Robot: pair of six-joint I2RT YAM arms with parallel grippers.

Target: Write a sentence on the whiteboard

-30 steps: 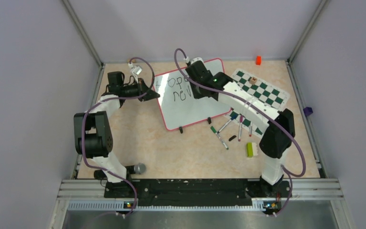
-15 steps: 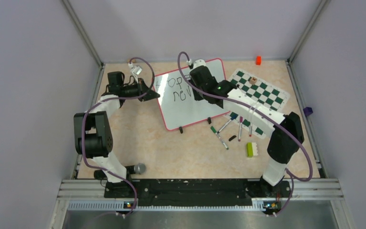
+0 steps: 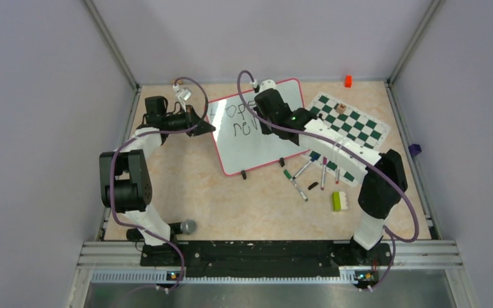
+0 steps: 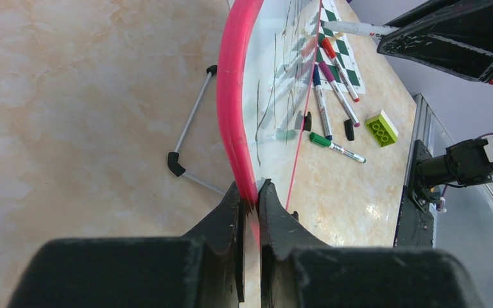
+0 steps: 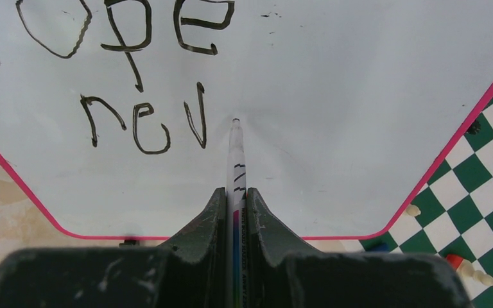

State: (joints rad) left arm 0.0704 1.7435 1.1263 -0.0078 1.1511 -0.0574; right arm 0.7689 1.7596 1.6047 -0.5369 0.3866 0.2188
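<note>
Propped at a tilt far and central on the table (image 3: pixel 231 205), the whiteboard (image 3: pixel 251 154) is set with its long axis left to right, right end farther. Its left rim is pinched by the left gripper (image 4: pixel 251 196); a marker (image 5: pixel 236 154) is clamped in the right gripper (image 5: pixel 234 192), tip beside the sentence (image 5: pixel 141 122), "Hope nev".

One whiteboard (image 3: pixel 257 153), one chess mat (image 3: pixel 359 128), one green brick (image 3: pixel 337 201) — four loose markers (image 3: pixel 297 187)
</note>
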